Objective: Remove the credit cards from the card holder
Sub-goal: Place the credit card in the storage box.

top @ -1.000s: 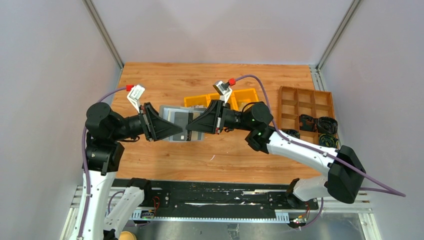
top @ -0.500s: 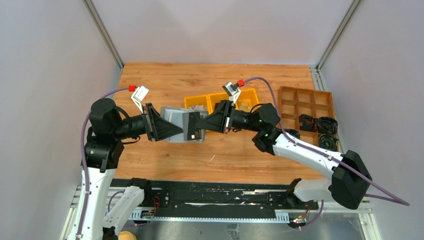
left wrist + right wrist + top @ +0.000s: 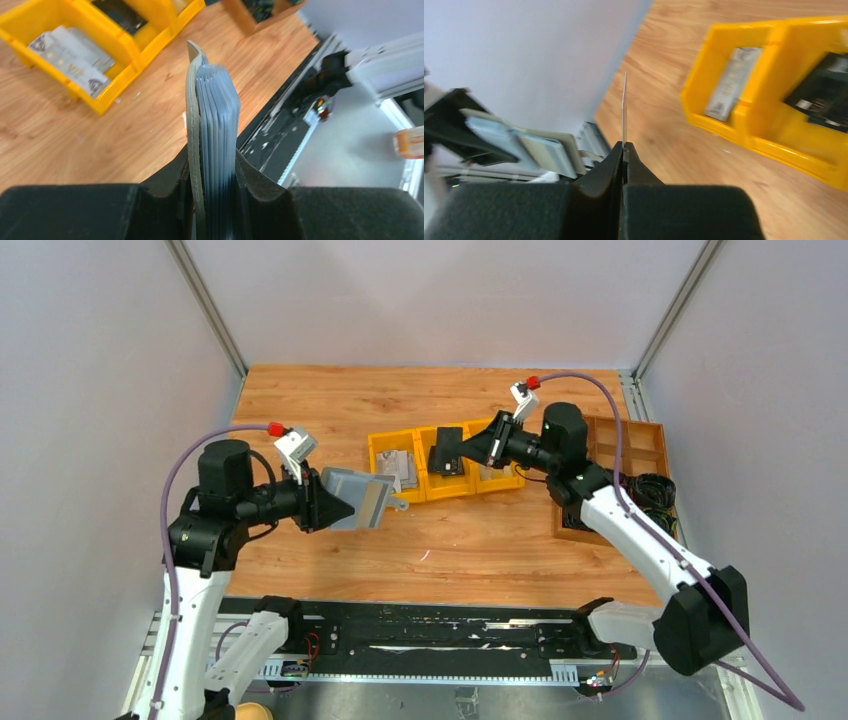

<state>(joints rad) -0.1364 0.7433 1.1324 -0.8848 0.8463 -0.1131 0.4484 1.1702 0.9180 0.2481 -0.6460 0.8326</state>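
Observation:
My left gripper (image 3: 338, 506) is shut on the grey card holder (image 3: 362, 499) and holds it above the table at the left. In the left wrist view the holder (image 3: 212, 110) shows edge-on, with several card edges between the fingers (image 3: 170, 172). My right gripper (image 3: 472, 448) is shut on one dark-faced credit card (image 3: 447, 451), held over the yellow three-part bin (image 3: 378, 447). In the right wrist view this card (image 3: 624, 107) is a thin edge above the gripper (image 3: 624, 148). Other credit cards lie in the bin's left and middle parts.
A brown divided organizer (image 3: 612, 445) with black coiled items stands at the right. The black base rail (image 3: 420, 635) runs along the near edge. The yellow bin (image 3: 769, 137) and the cards in it (image 3: 729, 82) show in the right wrist view.
The right gripper has drawn a card out of the holder and carried it right and back, over the yellow bin. The left gripper has moved down with the holder.

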